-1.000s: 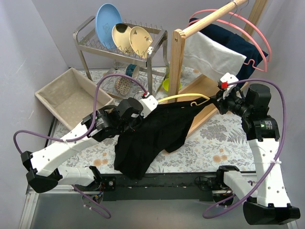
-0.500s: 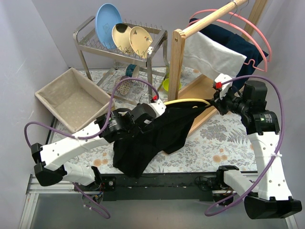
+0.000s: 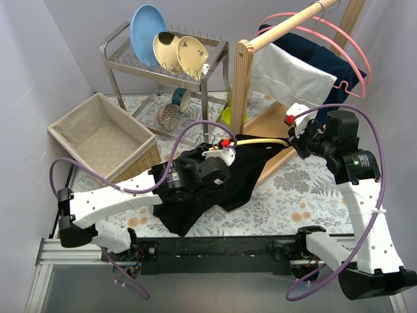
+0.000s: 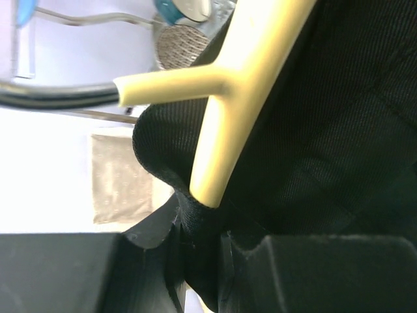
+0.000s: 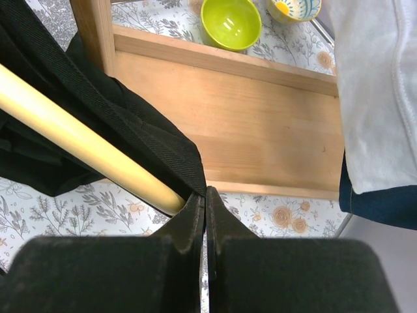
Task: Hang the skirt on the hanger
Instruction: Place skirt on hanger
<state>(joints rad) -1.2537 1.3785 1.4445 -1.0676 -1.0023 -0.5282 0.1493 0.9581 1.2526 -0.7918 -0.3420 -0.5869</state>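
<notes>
Above the worktop [image 3: 306, 189] we see the left claw [image 4: 195, 242] pinching the black skirt [image 3: 242, 171] beside the yellow hanger [image 5: 78, 140], the right claw [image 5: 205, 203] clenched on the fabric by the hanger's end.

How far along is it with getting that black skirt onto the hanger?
Partly done: the cream hanger already sits inside the waist of the skirt. In hand: the left tool pinches fabric by one hanger end, and the right tool is shut on the waistband beside the other. Left: the skirt is held bunched above the table, not hanging squarely.
</notes>
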